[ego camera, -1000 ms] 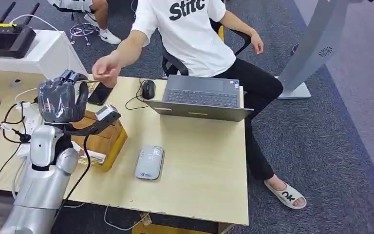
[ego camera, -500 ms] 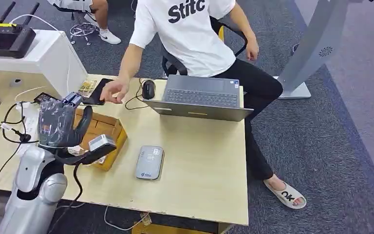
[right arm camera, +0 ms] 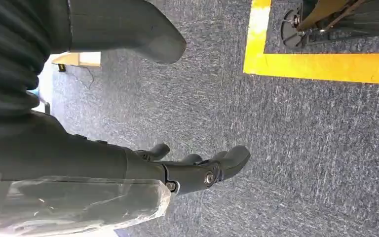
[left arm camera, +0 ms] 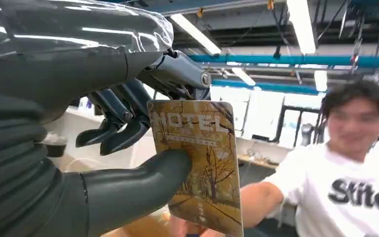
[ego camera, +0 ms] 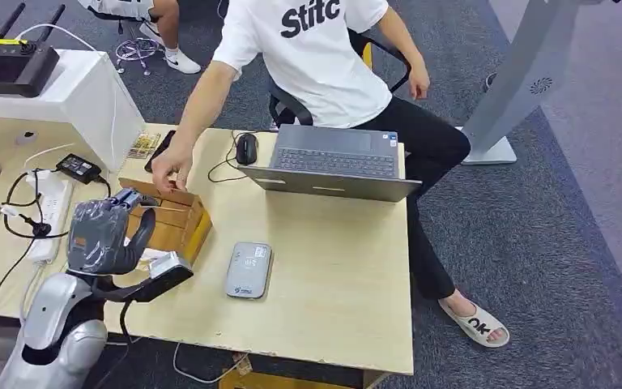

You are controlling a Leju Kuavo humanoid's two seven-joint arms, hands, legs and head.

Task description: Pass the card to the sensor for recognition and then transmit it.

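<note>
My left hand (ego camera: pixel 105 235) is raised above the table's near left part, beside the cardboard box (ego camera: pixel 176 220). In the left wrist view the left hand (left arm camera: pixel 69 89) pinches a yellow card (left arm camera: pixel 202 163) printed HOTEL between thumb and fingers, held upright with its printed face toward the wrist camera. The grey card sensor (ego camera: pixel 249 270) lies flat on the table, to the right of my hand and apart from it. My right hand (right arm camera: pixel 197 168) hangs over blue carpet with its fingers apart and holds nothing.
A person (ego camera: pixel 316 57) sits at the table's far side, one hand (ego camera: pixel 168 172) on the box's far edge. A laptop (ego camera: pixel 336 162), mouse (ego camera: pixel 246 148), power strip (ego camera: pixel 53 212) and cables lie on the table (ego camera: pixel 332 308). A white cabinet (ego camera: pixel 65 89) stands at far left.
My left hand has come down and back toward the table's near edge. The person's hand moved from near the phone onto the box's far edge.
</note>
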